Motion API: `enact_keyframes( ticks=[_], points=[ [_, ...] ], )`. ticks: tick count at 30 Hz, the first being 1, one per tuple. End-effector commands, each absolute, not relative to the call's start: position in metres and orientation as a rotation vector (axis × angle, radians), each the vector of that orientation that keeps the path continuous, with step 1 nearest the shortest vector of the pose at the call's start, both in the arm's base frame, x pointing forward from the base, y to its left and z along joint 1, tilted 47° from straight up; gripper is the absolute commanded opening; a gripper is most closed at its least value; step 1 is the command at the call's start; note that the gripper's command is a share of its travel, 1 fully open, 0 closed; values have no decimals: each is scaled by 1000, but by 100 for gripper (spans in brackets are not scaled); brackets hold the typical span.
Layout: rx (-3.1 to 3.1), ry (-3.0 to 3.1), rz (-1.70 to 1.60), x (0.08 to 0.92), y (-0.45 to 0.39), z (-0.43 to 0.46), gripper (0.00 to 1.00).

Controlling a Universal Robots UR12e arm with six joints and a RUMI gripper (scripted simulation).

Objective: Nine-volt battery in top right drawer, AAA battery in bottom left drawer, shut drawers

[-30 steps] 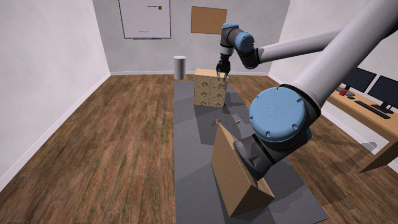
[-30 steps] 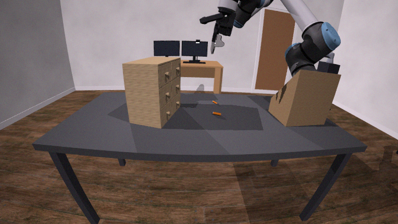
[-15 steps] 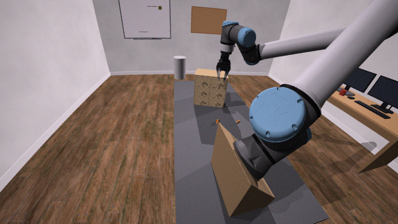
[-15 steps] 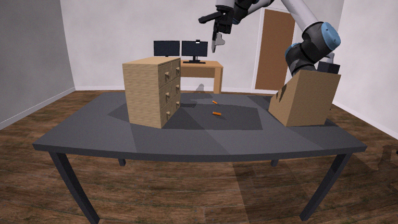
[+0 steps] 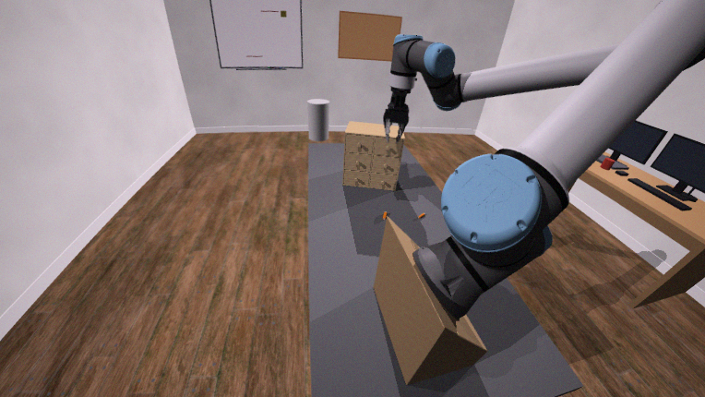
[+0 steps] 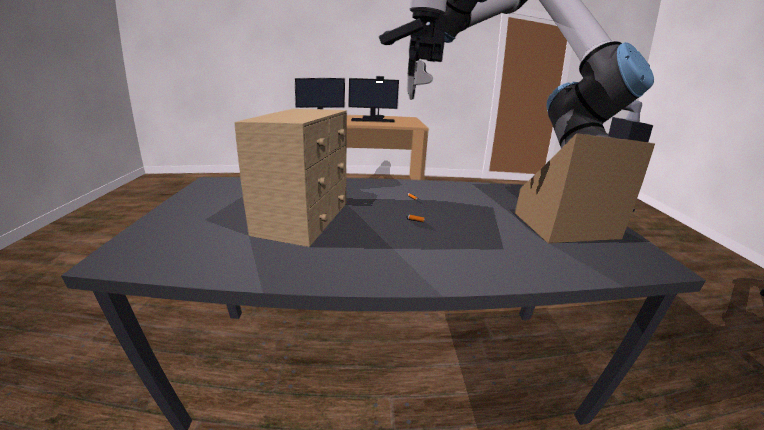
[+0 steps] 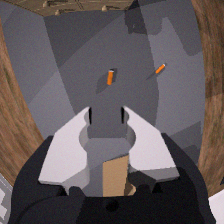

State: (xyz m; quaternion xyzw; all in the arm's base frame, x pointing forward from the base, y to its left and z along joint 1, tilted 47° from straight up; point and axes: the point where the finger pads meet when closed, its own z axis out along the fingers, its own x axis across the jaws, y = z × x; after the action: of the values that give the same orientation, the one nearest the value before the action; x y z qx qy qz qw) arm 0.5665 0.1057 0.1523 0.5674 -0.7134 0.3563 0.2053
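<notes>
Pale walls and a wood-plank floor surround your dark grey table, with two monitors on a wooden desk off to one side. On the table, your six-drawer wooden chest stands upright, its drawers closed and their knobs facing the angled wooden pedestal that stands around the arm's base.

Your gripper hangs high over the table, fingers pointing down, in front of the drawer faces and towards the right-hand column as you face them. You have its fingertips a modest way apart, with nothing between them.

Well below it, two orange cylinders lie on their sides on the table, between the chest and the pedestal. You can see the thicker orange cylinder nearer the exterior camera, and the slimmer orange cylinder farther to the right as you face the drawers. Neither touches the gripper. You cannot tell for certain which is the nine-volt battery or the AAA.

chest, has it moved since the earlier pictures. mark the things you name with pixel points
No, the chest (image 5: 372,162) (image 6: 275,181) (image 7: 75,6) stands at the same place on the table (image 5: 340,344) (image 6: 374,277) (image 7: 175,107), with no visible shift either way.
</notes>
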Motion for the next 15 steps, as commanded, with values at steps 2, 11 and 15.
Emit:
enact_keyframes(
  ticks=[2, 11, 15],
  points=[
    [1573, -1992, 976, 566, 107, 153, 20],
    [1562, -1996, 951, 564, 109, 154, 20],
    [1559, -1997, 945, 564, 109, 154, 20]
  ],
)
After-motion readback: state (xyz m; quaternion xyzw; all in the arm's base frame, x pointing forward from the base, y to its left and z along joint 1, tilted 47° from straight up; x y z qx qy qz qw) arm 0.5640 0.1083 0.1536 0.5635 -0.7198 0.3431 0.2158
